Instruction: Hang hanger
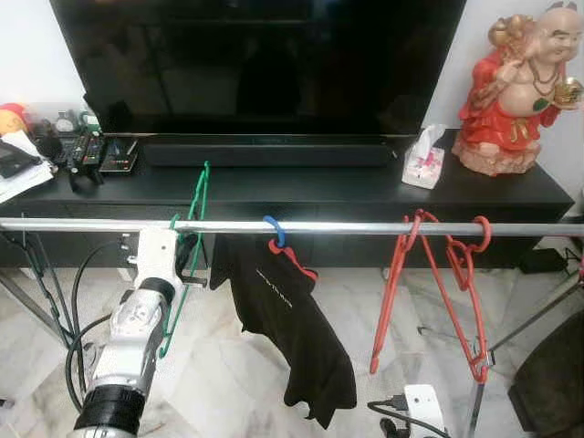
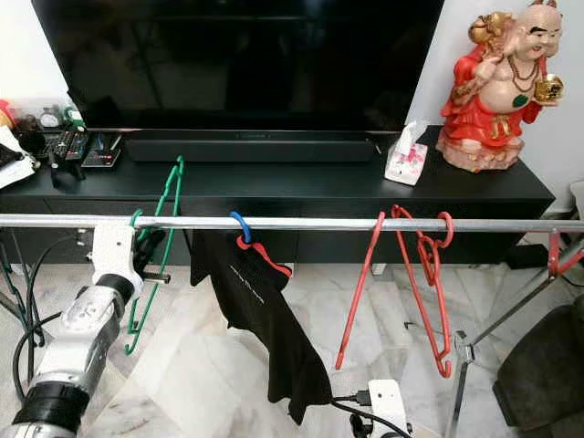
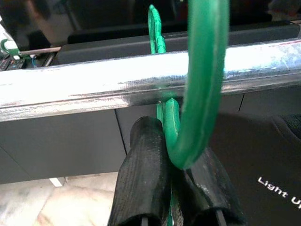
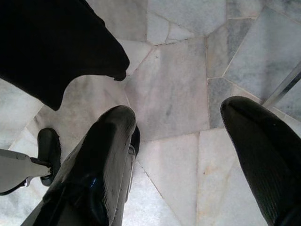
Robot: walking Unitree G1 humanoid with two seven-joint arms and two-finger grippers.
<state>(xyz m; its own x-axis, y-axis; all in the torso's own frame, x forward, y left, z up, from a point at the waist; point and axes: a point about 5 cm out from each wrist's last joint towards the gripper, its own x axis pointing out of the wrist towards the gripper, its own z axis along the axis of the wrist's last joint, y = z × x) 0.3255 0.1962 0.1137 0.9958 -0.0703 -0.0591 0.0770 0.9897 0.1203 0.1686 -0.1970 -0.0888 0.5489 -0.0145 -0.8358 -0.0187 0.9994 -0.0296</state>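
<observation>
left hand [image 3: 176, 188] grips green hanger [image 1: 189, 245] hooked over rail [image 1: 365, 228].

head stereo pair facing down at the rail [image 1: 365, 227], left wrist close under it (same rail), right wrist floorward

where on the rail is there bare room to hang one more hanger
The widest bare stretch of rail runs between the blue hanger hook carrying the black shirt and the red hangers. Crowded: the left part, where the left end effector grips the green hanger, its hook over the rail, close to the shirt.
</observation>
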